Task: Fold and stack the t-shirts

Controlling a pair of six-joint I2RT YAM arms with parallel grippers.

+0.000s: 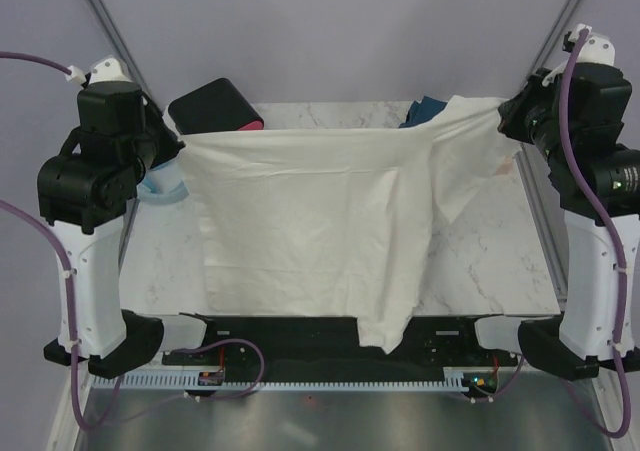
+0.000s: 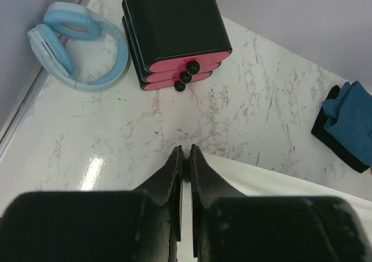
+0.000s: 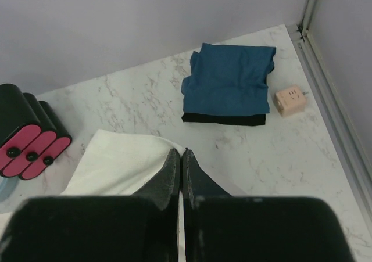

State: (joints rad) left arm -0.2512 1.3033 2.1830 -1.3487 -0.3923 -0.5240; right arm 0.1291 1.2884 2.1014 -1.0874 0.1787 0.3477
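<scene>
The left tool (image 2: 185,155) and right tool (image 3: 181,155) are clamped on the top corners of the cream shirt (image 1: 310,211), which is hung between them past the near edge of the worktop (image 1: 490,261). The blue shirt (image 3: 229,79) lies folded at the far right. Should so thin a pinch slip, a corner could be dropped.

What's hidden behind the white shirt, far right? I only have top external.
Observer: The right wrist view shows the teal-blue t-shirt, folded, lying on a flat black item, with a small peach cube beside it, apart.
Operator: Are the hands actually closed on cloth?
Observer: The wrist views show the left hand and right hand pinched nearly shut, with the cream-white t-shirt at their fingertips.
Operator: That black box, far left?
Observer: The left wrist view shows the black box has three pink drawer fronts with black knobs, and pale blue headphones lie beside it.
</scene>
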